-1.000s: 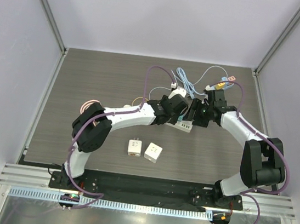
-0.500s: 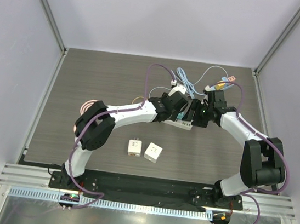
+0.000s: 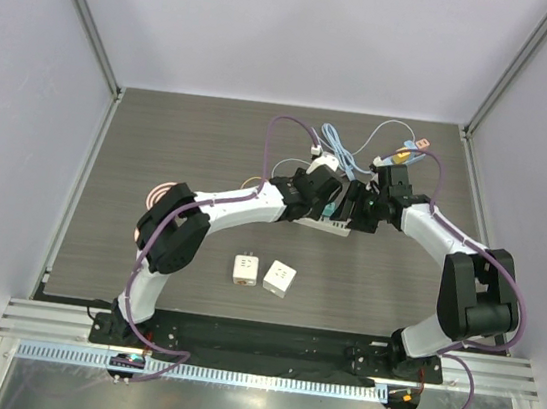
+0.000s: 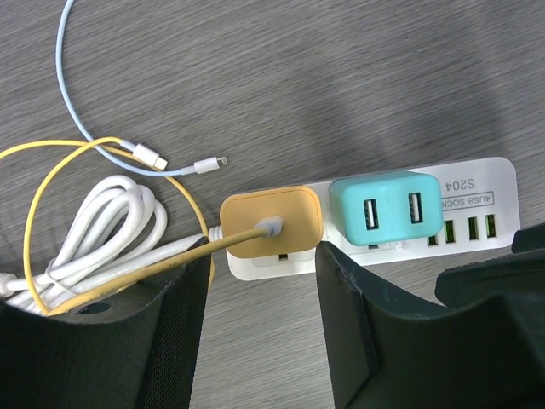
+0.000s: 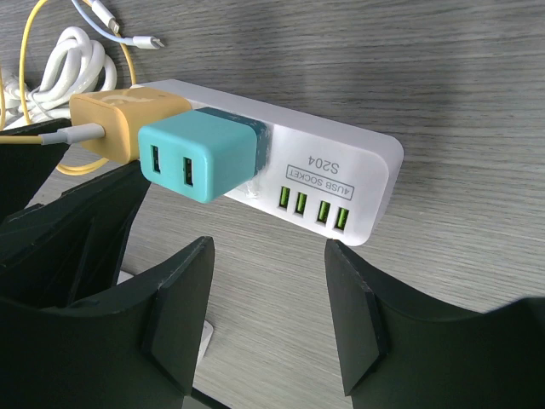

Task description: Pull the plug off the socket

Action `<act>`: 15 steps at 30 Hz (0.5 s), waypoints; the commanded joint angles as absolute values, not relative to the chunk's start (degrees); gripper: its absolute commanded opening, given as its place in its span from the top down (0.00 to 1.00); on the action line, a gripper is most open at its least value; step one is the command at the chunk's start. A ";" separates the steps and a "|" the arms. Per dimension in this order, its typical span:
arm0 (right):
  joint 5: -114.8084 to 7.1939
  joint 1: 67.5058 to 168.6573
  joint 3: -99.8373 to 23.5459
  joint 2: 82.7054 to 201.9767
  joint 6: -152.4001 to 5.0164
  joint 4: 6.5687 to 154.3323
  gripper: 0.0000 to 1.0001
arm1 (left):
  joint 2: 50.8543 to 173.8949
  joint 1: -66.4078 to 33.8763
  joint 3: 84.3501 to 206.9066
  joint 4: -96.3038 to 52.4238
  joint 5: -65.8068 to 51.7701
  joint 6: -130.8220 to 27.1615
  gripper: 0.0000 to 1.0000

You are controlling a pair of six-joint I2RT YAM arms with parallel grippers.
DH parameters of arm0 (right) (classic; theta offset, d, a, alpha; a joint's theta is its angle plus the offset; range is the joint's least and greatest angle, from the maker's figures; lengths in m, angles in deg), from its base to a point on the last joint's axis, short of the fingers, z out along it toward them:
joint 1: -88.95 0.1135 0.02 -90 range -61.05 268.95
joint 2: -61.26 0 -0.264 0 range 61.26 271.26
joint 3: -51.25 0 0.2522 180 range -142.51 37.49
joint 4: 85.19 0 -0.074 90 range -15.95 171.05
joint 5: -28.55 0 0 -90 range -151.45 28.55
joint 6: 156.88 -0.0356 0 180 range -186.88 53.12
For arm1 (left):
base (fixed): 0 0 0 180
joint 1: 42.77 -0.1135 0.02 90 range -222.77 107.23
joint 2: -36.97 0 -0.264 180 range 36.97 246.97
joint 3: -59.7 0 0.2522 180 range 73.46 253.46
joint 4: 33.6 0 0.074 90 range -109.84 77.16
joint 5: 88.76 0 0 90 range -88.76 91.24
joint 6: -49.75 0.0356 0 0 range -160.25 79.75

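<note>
The socket (image 4: 400, 234) is a white power strip with green USB ports, lying flat on the wood-grain table. Two plugs sit in it side by side: an orange plug (image 4: 271, 221) with a yellow cable and a teal plug (image 4: 387, 211) with two USB ports. My left gripper (image 4: 264, 332) is open, hovering just short of the orange plug, with the edges of the plug and strip showing between its fingers. My right gripper (image 5: 268, 311) is open too, its fingertips just in front of the socket (image 5: 324, 170) below the teal plug (image 5: 200, 158). In the top view both grippers meet over the socket (image 3: 329, 228).
A white coiled cord (image 4: 102, 221), a yellow cable loop and a pale blue cable (image 4: 128, 153) lie left of the strip. Two loose white adapters (image 3: 244, 269) (image 3: 278, 278) rest nearer the bases. More cables (image 3: 362, 146) are tangled at the back, and a pinkish coil (image 3: 159, 195) lies by the left arm.
The left arm has edged in slightly toward the strip, which has shifted a little left. The right arm has barely moved. Both grippers stay open.
</note>
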State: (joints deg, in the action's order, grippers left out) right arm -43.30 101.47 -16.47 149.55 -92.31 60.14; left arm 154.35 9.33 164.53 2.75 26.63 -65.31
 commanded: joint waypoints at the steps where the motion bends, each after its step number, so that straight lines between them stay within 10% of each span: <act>1: -42.64 101.35 -16.30 149.24 -92.46 62.06 0.39 | 151.50 8.91 164.53 2.40 26.30 -65.21 0.47; 15: -41.76 101.35 -15.95 149.15 -92.80 62.68 0.39 | 138.74 4.18 170.99 17.59 3.56 -70.74 0.44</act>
State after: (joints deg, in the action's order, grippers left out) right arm -42.64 101.47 -16.16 149.55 -92.48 60.53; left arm 140.06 7.23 163.94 12.17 11.55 -68.00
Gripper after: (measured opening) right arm 0.608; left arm 0.551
